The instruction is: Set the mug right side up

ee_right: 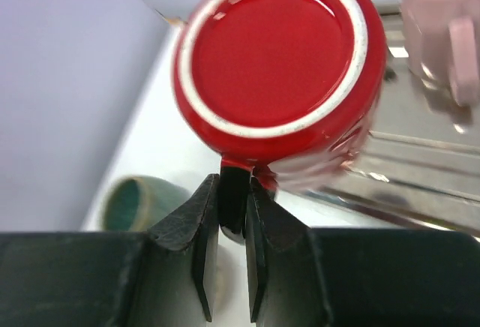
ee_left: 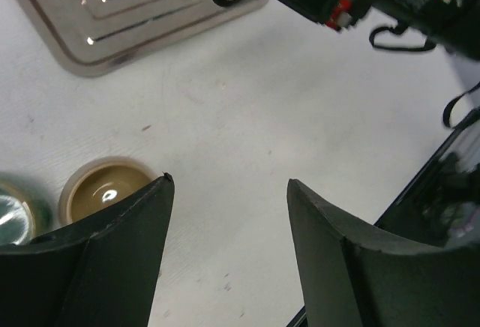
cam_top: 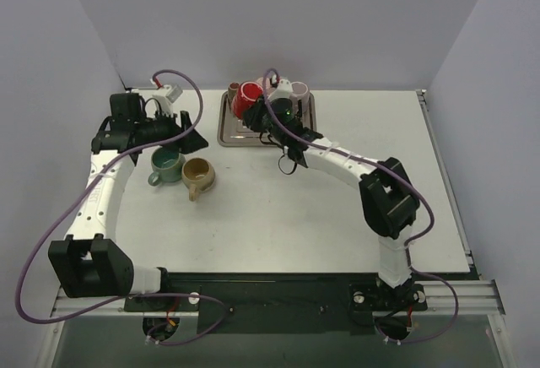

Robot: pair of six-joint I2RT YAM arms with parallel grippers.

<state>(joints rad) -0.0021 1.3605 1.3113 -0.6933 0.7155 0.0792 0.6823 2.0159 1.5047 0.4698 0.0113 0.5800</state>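
Observation:
A red mug (cam_top: 248,96) with a black handle (ee_right: 234,205) hangs over the back left of the metal tray (cam_top: 229,136). My right gripper (cam_top: 265,111) is shut on that handle. In the right wrist view my right gripper (ee_right: 233,192) pinches the handle, and the mug's red base (ee_right: 274,53) with its pale ring faces the camera, so the mug is tipped. My left gripper (cam_top: 191,134) is open and empty above the table, left of the tray. In the left wrist view its jaws (ee_left: 229,192) stand wide apart over bare table.
A green mug (cam_top: 167,165) and a tan mug (cam_top: 198,176) stand upright on the table below my left gripper; the tan mug (ee_left: 105,188) shows beside the left finger. A pink mug (cam_top: 299,91) sits at the tray's back right. Walls close the back and sides.

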